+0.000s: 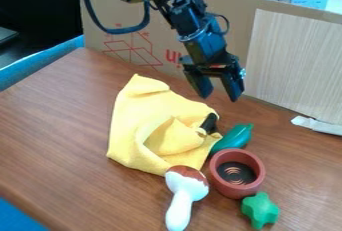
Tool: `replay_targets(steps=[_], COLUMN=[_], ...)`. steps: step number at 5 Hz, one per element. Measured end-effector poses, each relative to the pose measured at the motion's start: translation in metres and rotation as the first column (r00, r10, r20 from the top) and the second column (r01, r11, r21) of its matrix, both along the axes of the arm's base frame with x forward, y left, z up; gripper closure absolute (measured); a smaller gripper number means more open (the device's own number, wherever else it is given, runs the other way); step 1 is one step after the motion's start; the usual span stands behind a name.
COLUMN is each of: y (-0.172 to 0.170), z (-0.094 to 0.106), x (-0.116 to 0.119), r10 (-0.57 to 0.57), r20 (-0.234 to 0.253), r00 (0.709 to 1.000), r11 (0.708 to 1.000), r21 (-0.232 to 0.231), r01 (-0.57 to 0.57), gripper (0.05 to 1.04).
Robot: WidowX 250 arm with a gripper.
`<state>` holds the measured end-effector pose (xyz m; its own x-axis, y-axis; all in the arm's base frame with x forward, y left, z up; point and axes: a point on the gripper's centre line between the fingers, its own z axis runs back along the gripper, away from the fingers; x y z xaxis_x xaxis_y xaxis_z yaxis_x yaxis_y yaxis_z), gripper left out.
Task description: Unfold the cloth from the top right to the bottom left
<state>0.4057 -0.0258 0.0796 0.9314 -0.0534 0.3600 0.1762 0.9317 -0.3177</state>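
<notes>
cloth (157,125), yellow and crumpled, lies on the bench (53,130), below and to the left of my hand (219,96) in the camera view. my hand hangs over the bench, pointing down, its two fingers (233,82) apart with nothing between them. the cloth's top corner points away from the camera, and folds bunch up towards its lower right. a black piece (210,123) shows at its right edge. just beside that edge lies a teal toy (234,138), and nearer the camera a red-brown pot (235,190) stands upright. a green star (260,210) is by the pot's lower right. a white and brown mushroom (182,197) lies at the cloth's lower edge. behind my hand stands cardboard (150,40) with red marks.
</notes>
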Motion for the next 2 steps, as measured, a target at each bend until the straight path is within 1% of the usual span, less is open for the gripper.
replay_targets(steps=[1, 2], y=[0.0029, 0.0004], z=[-0.0082, -0.0120], x=[-0.0058, -0.0098], r10=[0.005, 0.013], r20=[-0.029, -0.060], r00=[1.000, 0.998], r11=[0.999, 0.997], r21=[0.043, 0.081], r01=[-0.004, -0.008], gripper=[0.082, 0.082])
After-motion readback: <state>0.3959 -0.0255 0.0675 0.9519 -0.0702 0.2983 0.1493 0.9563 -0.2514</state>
